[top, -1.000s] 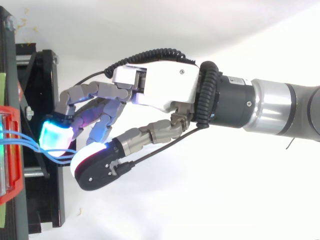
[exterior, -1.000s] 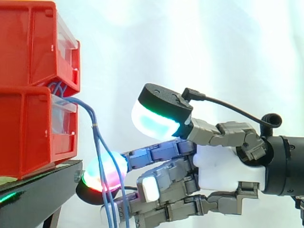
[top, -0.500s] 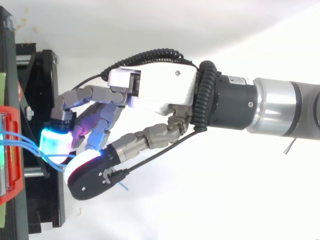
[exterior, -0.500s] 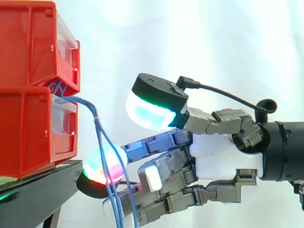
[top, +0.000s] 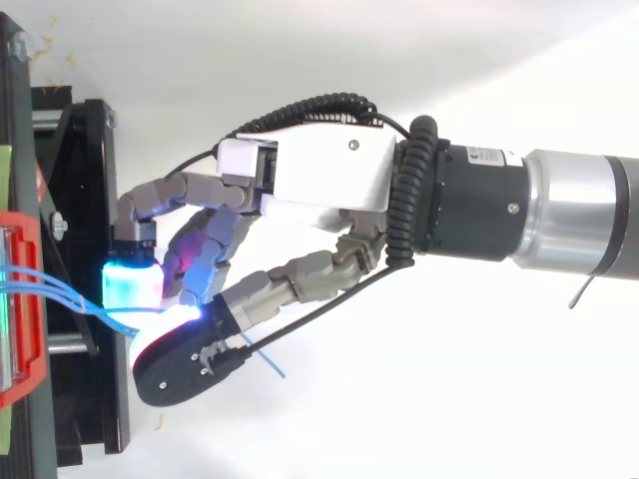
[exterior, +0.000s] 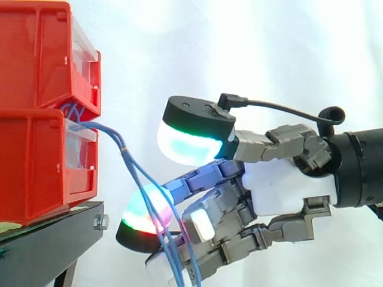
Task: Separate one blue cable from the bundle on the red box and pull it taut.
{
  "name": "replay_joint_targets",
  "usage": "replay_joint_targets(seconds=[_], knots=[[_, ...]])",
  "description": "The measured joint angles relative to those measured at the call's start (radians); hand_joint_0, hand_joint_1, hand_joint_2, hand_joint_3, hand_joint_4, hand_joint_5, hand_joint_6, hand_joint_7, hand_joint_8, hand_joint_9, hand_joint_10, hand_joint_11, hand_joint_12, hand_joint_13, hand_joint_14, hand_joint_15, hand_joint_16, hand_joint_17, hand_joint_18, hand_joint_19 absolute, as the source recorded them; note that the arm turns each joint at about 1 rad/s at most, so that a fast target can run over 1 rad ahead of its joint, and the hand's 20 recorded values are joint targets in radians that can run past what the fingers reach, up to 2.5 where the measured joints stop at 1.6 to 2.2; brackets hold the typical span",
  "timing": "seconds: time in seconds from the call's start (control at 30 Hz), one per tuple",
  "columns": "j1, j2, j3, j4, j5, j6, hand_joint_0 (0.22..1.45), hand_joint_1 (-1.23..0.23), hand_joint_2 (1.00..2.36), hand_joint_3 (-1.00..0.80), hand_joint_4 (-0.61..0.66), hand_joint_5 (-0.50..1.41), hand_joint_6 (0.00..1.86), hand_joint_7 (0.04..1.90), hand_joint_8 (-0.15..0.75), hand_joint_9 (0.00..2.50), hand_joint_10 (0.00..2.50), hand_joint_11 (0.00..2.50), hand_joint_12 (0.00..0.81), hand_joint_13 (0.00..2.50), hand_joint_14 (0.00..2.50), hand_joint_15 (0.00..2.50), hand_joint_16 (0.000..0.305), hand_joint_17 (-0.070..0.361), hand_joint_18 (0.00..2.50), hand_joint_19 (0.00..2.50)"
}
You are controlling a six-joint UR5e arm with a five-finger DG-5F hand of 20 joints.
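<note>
Though contact is unclear, blue cables [exterior: 122, 147] hang across the hand [exterior: 281, 191]

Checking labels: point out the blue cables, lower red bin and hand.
blue cables [exterior: 114, 136]: side view, stretch just outside the bin.
lower red bin [exterior: 36, 164]: side view, side wall.
hand [exterior: 281, 188]: side view, white palm.

Thin blue cables [exterior: 122, 145] leave in a small tangle from the gap between two stacked red boxes [exterior: 36, 167], run bunched to a pale band, then spread into separate strands slanting down and right, fairly straight — one loose end [top: 268, 361] pokes free
</note>
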Motion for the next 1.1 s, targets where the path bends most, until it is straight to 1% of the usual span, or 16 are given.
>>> replay_joint_targets(seconds=[0.07, 0.1, 0.2, 0.23, 0.33, 0.37, 0.4, 0.5, 0.53, 0.6, 0.73, 0.83, 1.03, 1.1], knots=[[0.000, 0.000, 0.009, -0.011, 0.000, 0.000, 0.59, -0.73, 1.00, -0.45, 0.24, -0.04, 0.51, 1.35, 0.240, 1.17, 0.02, 0.61, 0.347, 0.78, 0.02, 0.42, 0.048, 0.109, 0.46, 0.50], [0.000, 0.000, 0.013, -0.015, 0.000, 0.000, 0.59, -0.73, 1.00, -0.45, 0.24, -0.04, 0.52, 1.33, 0.236, 1.17, 0.02, 0.61, 0.346, 0.78, 0.02, 0.43, 0.048, 0.109, 0.47, 0.50], [0.001, 0.000, 0.020, -0.027, -0.001, 0.000, 0.59, -0.74, 1.00, -0.44, 0.22, -0.05, 0.58, 1.23, 0.238, 1.16, 0.02, 0.61, 0.347, 0.79, 0.02, 0.43, 0.048, 0.109, 0.47, 0.50], [0.001, 0.000, 0.022, -0.029, -0.001, 0.000, 0.60, -0.75, 1.01, -0.43, 0.22, -0.06, 0.62, 1.15, 0.245, 1.15, 0.02, 0.60, 0.345, 0.79, 0.02, 0.43, 0.048, 0.109, 0.47, 0.50], [0.001, 0.001, 0.029, -0.033, -0.001, 0.000, 0.60, -0.75, 1.01, -0.42, 0.20, -0.07, 0.64, 1.13, 0.240, 1.14, 0.02, 0.61, 0.346, 0.79, 0.02, 0.44, 0.048, 0.109, 0.48, 0.51], [0.001, 0.002, 0.031, -0.034, -0.001, 0.000, 0.60, -0.76, 1.01, -0.41, 0.21, -0.08, 0.68, 1.05, 0.241, 1.13, 0.02, 0.61, 0.349, 0.79, 0.02, 0.44, 0.049, 0.110, 0.49, 0.51], [0.001, 0.003, 0.034, -0.036, -0.001, 0.000, 0.60, -0.76, 1.01, -0.40, 0.21, -0.08, 0.72, 1.00, 0.244, 1.13, 0.02, 0.61, 0.349, 0.79, 0.02, 0.44, 0.049, 0.110, 0.49, 0.52], [0.001, 0.011, 0.042, -0.040, 0.001, -0.002, 0.60, -0.76, 1.01, -0.33, 0.17, -0.10, 0.78, 0.93, 0.243, 1.10, 0.02, 0.63, 0.350, 0.79, 0.02, 0.45, 0.049, 0.110, 0.49, 0.52], [0.001, 0.014, 0.045, -0.042, 0.001, -0.002, 0.61, -0.76, 1.02, -0.28, 0.16, -0.12, 0.83, 0.90, 0.242, 1.08, 0.02, 0.64, 0.354, 0.79, 0.02, 0.45, 0.049, 0.111, 0.50, 0.52], [0.002, 0.019, 0.049, -0.043, 0.003, -0.003, 0.61, -0.77, 1.02, -0.22, 0.13, -0.13, 0.86, 0.93, 0.245, 1.07, 0.03, 0.66, 0.355, 0.79, 0.02, 0.46, 0.050, 0.112, 0.51, 0.53], [0.002, 0.027, 0.059, -0.044, 0.004, -0.003, 0.62, -0.78, 1.02, -0.18, 0.09, -0.14, 0.90, 0.86, 0.247, 1.06, 0.02, 0.68, 0.356, 0.79, 0.02, 0.47, 0.050, 0.113, 0.52, 0.53], [0.001, 0.031, 0.063, -0.044, 0.006, -0.003, 0.64, -0.80, 1.02, -0.18, 0.07, -0.14, 0.93, 0.82, 0.251, 1.05, 0.02, 0.68, 0.359, 0.80, 0.02, 0.47, 0.051, 0.115, 0.54, 0.53], [0.001, 0.037, 0.064, -0.070, 0.003, -0.003, 0.69, -0.83, 1.02, -0.24, 0.03, -0.15, 0.94, 0.84, 0.244, 1.06, 0.03, 0.70, 0.356, 0.81, 0.02, 0.48, 0.052, 0.116, 0.58, 0.53], [0.001, 0.037, 0.065, -0.076, 0.002, -0.003, 0.70, -0.83, 1.02, -0.24, 0.04, -0.15, 0.94, 0.84, 0.242, 1.07, 0.03, 0.70, 0.356, 0.81, 0.02, 0.48, 0.051, 0.116, 0.58, 0.54]])
